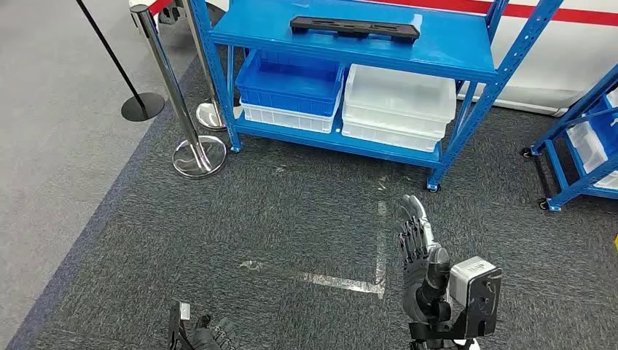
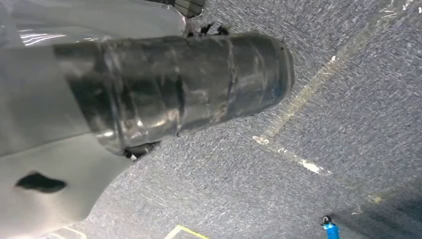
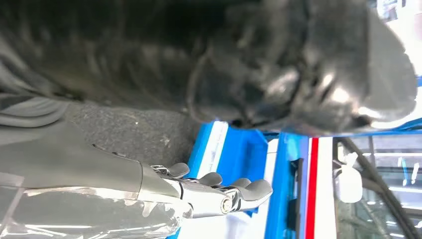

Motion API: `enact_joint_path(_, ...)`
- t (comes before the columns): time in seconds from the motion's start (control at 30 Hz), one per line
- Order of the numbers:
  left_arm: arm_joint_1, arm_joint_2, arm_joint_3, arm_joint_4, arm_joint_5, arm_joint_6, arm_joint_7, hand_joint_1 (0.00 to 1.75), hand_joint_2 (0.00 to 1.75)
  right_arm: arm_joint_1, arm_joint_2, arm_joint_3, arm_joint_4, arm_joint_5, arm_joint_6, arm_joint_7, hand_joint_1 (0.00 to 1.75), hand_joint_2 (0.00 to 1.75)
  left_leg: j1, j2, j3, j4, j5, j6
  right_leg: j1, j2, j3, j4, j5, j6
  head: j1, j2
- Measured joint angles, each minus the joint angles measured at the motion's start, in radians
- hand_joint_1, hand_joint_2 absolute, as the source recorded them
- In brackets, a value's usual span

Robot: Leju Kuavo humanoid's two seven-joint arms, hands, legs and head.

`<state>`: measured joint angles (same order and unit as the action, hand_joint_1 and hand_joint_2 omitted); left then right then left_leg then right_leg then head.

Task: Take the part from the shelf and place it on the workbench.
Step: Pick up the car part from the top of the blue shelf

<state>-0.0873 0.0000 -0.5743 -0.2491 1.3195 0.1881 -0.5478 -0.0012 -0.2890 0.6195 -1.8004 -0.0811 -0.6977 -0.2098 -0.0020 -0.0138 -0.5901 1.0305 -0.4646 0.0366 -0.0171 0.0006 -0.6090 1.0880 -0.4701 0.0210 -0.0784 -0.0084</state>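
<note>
The long, flat black plastic part lies across the top board of the blue steel shelf unit, well ahead of the robot, with grey carpet between them. The right hand is raised with its fingers stretched out and apart, holding nothing; its fingers point toward the shelf in the right wrist view. The left hand hangs low at the edge of the head view, and I cannot tell whether its fingers are curled or spread. The main risk, as I judge it, is the reach: the part sits about midway back on the board, so a one-handed grasp near one end could tip it or push it farther away, and an arm coming in low could strike the shelf's front edge. A pair of chrome barrier posts stands just beside the shelf's left leg and could be knocked during the approach. On the lower board a blue plastic bin is nested in a white one, beside stacked translucent white bins; whether they hold anything cannot be seen.
</note>
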Motion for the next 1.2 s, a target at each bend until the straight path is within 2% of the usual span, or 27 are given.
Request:
enact_joint_path(0.13, -0.001, 0.0, -0.002, 0.0, 0.001, -0.001, 0.0, 0.0, 0.0, 0.001, 0.0, 0.0, -0.015, 0.003, 0.0, 0.0, 0.0, 0.0, -0.005, -0.002, -0.002, 0.002, -0.005, -0.014, 0.008, 0.001, 0.018, -0.041, -0.004, -0.009, -0.002, 0.0)
enact_joint_path(0.23, 0.0, 0.0, -0.003, 0.001, 0.022, -0.011, 0.0, 0.0, 0.0, 0.002, -0.001, 0.0, -0.027, 0.018, 0.0, 0.001, 0.0, 0.0, -0.002, 0.001, -0.01, 0.023, -0.02, -0.03, 0.002, 0.001, 0.031, -0.052, -0.004, -0.022, -0.003, 0.0)
enact_joint_path(0.3, -0.001, 0.0, -0.003, 0.001, 0.035, -0.017, 0.001, 0.0, 0.0, 0.001, -0.002, 0.001, -0.034, 0.029, 0.0, 0.003, 0.0, 0.0, 0.002, 0.004, -0.056, 0.117, -0.059, -0.041, -0.002, -0.001, 0.045, -0.058, -0.009, -0.031, -0.005, 0.0)
enact_joint_path(0.37, 0.001, 0.0, -0.003, 0.001, 0.04, -0.018, 0.004, 0.0, 0.0, 0.002, -0.002, 0.003, -0.037, 0.032, 0.0, 0.005, 0.0, 0.0, 0.007, 0.006, -0.129, 0.239, -0.094, -0.049, -0.002, -0.003, 0.057, -0.058, -0.018, -0.035, -0.006, 0.0)
enact_joint_path(0.4, 0.003, 0.0, -0.003, 0.001, 0.045, -0.018, 0.006, 0.0, 0.0, 0.003, -0.002, 0.003, -0.037, 0.032, 0.0, 0.007, 0.0, 0.0, 0.009, 0.006, -0.152, 0.269, -0.09, -0.05, -0.002, -0.003, 0.063, -0.058, -0.024, -0.035, -0.006, 0.0)
enact_joint_path(0.43, 0.005, 0.0, -0.003, 0.002, 0.05, -0.018, 0.008, 0.0, 0.0, 0.004, -0.002, 0.003, -0.037, 0.032, 0.0, 0.008, 0.0, 0.0, 0.01, 0.007, -0.157, 0.26, -0.068, -0.051, -0.003, -0.002, 0.071, -0.058, -0.03, -0.034, -0.006, 0.0)
enact_joint_path(0.5, 0.005, 0.001, -0.003, 0.003, 0.059, -0.018, 0.01, 0.0, 0.0, 0.004, -0.003, 0.003, -0.039, 0.032, 0.0, 0.01, 0.0, 0.0, 0.011, 0.008, -0.117, 0.149, 0.011, -0.048, -0.005, -0.001, 0.092, -0.058, -0.046, -0.029, -0.006, 0.0)
enact_joint_path(0.53, 0.005, 0.001, -0.003, 0.004, 0.061, -0.018, 0.011, 0.0, 0.0, 0.004, -0.003, 0.003, -0.04, 0.032, 0.0, 0.011, 0.0, 0.0, 0.008, 0.009, -0.088, 0.088, 0.038, -0.045, -0.004, 0.0, 0.099, -0.059, -0.055, -0.023, -0.007, 0.0)
enact_joint_path(0.57, 0.004, 0.001, -0.003, 0.005, 0.061, -0.017, 0.013, 0.0, 0.0, 0.004, -0.003, 0.003, -0.041, 0.032, 0.0, 0.012, 0.0, 0.0, 0.006, 0.009, -0.064, 0.042, 0.048, -0.039, -0.003, 0.0, 0.104, -0.061, -0.062, -0.017, -0.007, 0.0)
enact_joint_path(0.6, 0.004, 0.001, -0.003, 0.005, 0.059, -0.015, 0.016, 0.0, 0.0, 0.004, -0.002, 0.003, -0.043, 0.031, 0.0, 0.014, 0.0, 0.0, 0.002, 0.009, -0.05, 0.016, 0.044, -0.033, -0.002, 0.0, 0.111, -0.063, -0.067, -0.011, -0.007, 0.0)
enact_joint_path(0.7, 0.004, 0.001, -0.003, 0.006, 0.053, -0.008, 0.024, 0.0, 0.0, 0.005, -0.003, 0.003, -0.046, 0.031, 0.0, 0.019, 0.0, 0.0, 0.001, 0.006, -0.026, -0.008, 0.025, -0.01, -0.002, -0.001, 0.131, -0.066, -0.068, 0.005, -0.005, 0.0)
enact_joint_path(0.73, 0.005, 0.002, -0.003, 0.007, 0.052, -0.006, 0.025, 0.0, 0.0, 0.004, -0.003, 0.003, -0.047, 0.031, 0.0, 0.019, 0.0, 0.0, 0.001, 0.005, -0.014, -0.014, 0.022, -0.002, -0.003, -0.002, 0.125, -0.049, -0.074, 0.008, -0.004, 0.0)
enact_joint_path(0.77, 0.005, 0.002, -0.003, 0.007, 0.051, -0.003, 0.027, 0.0, 0.0, 0.004, -0.003, 0.003, -0.047, 0.032, 0.0, 0.019, 0.0, 0.0, 0.002, 0.004, -0.001, -0.02, 0.019, 0.004, -0.003, -0.002, 0.108, -0.013, -0.087, 0.01, -0.002, 0.0)
enact_joint_path(0.8, 0.004, 0.002, -0.003, 0.008, 0.051, -0.002, 0.028, 0.0, 0.0, 0.005, -0.004, 0.003, -0.047, 0.032, 0.0, 0.019, 0.0, 0.0, 0.002, 0.004, 0.01, -0.023, 0.013, 0.009, -0.003, -0.001, 0.074, 0.044, -0.107, 0.011, 0.002, 0.0)
enact_joint_path(0.87, 0.004, 0.002, -0.003, 0.008, 0.048, 0.001, 0.033, 0.0, 0.0, 0.008, -0.005, 0.003, -0.047, 0.031, 0.0, 0.019, 0.0, 0.0, -0.001, 0.004, 0.026, -0.024, -0.001, 0.016, -0.001, -0.001, -0.017, 0.169, -0.15, 0.014, 0.007, 0.0)
enact_joint_path(0.9, 0.005, 0.002, -0.003, 0.009, 0.047, 0.002, 0.035, 0.0, 0.0, 0.011, -0.005, 0.003, -0.047, 0.031, 0.0, 0.02, 0.0, 0.0, -0.003, 0.003, 0.037, -0.024, -0.011, 0.017, -0.001, -0.001, -0.054, 0.203, -0.156, 0.014, 0.009, 0.0)
enact_joint_path(0.93, 0.006, 0.002, -0.003, 0.009, 0.045, 0.002, 0.036, 0.0, 0.0, 0.013, -0.006, 0.003, -0.046, 0.03, 0.0, 0.02, 0.0, 0.0, -0.005, 0.003, 0.049, -0.024, -0.021, 0.018, -0.001, -0.001, -0.073, 0.201, -0.142, 0.013, 0.009, 0.0)
enact_joint_path(0.97, 0.007, 0.002, -0.003, 0.01, 0.043, 0.003, 0.037, 0.0, 0.0, 0.013, -0.006, 0.003, -0.046, 0.03, 0.0, 0.02, 0.0, 0.0, -0.006, 0.002, 0.064, -0.024, -0.031, 0.017, 0.0, -0.001, -0.076, 0.164, -0.107, 0.01, 0.009, 0.0)
enact_joint_path(1.03, 0.007, 0.002, -0.003, 0.01, 0.04, 0.004, 0.04, 0.0, 0.0, 0.015, -0.006, 0.003, -0.046, 0.028, 0.0, 0.02, 0.0, 0.0, -0.008, 0.0, 0.094, -0.022, -0.055, 0.013, 0.003, 0.0, -0.055, 0.044, -0.004, 0.001, 0.009, 0.0)
enact_joint_path(1.07, 0.005, 0.001, -0.003, 0.011, 0.039, 0.005, 0.041, 0.0, 0.0, 0.016, -0.006, 0.003, -0.046, 0.026, 0.0, 0.02, 0.0, 0.0, -0.009, -0.001, 0.102, -0.021, -0.067, 0.009, 0.007, 0.0, -0.047, -0.001, 0.023, -0.004, 0.009, 0.0)
enact_joint_path(1.1, 0.004, 0.001, -0.003, 0.011, 0.039, 0.006, 0.043, 0.0, 0.0, 0.018, -0.007, 0.003, -0.046, 0.025, 0.0, 0.02, 0.0, 0.0, -0.008, -0.002, 0.106, -0.021, -0.078, 0.003, 0.011, 0.0, -0.041, -0.027, 0.041, -0.009, 0.008, 0.0)
enact_joint_path(1.2, 0.003, 0.001, -0.003, 0.012, 0.039, 0.009, 0.049, 0.0, 0.0, 0.019, -0.008, 0.004, -0.051, 0.023, 0.0, 0.02, 0.0, 0.0, -0.007, -0.002, 0.121, -0.015, -0.094, -0.016, 0.014, 0.001, -0.02, -0.045, 0.034, -0.026, 0.006, 0.0)
